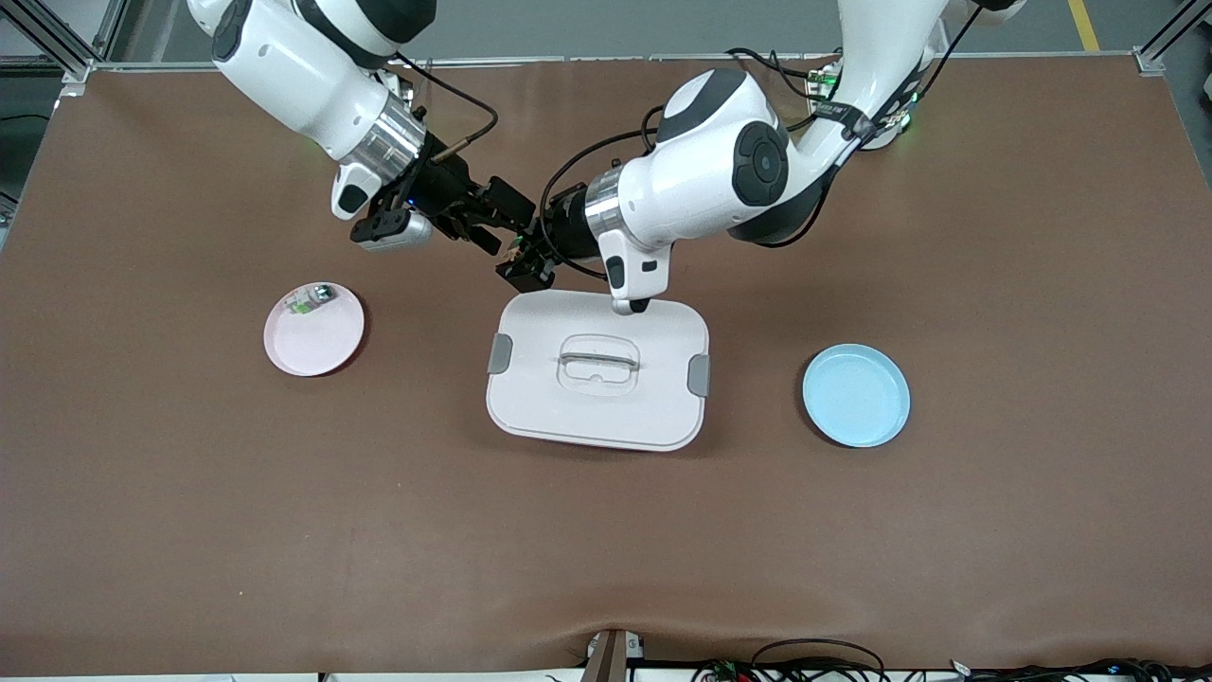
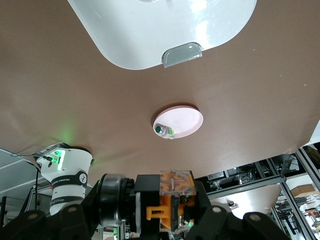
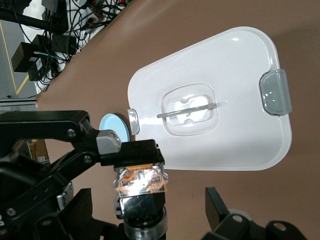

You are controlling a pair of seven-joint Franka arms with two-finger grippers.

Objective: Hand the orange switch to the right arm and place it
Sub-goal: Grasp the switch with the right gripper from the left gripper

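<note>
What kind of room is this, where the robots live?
Probably a robot lab or workshop. Two white robot arms, the right arm among them, work at a brown-covered table, metal frame rails stand at its corners, and loose cables trail along its edge.

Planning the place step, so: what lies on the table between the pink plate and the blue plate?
Only the white lid, between pink plate and blue plate, seen in the front view.

White lid [image 1: 598, 417] btwn pink plate [image 1: 317, 343] & blue plate [image 1: 856, 395].
</note>
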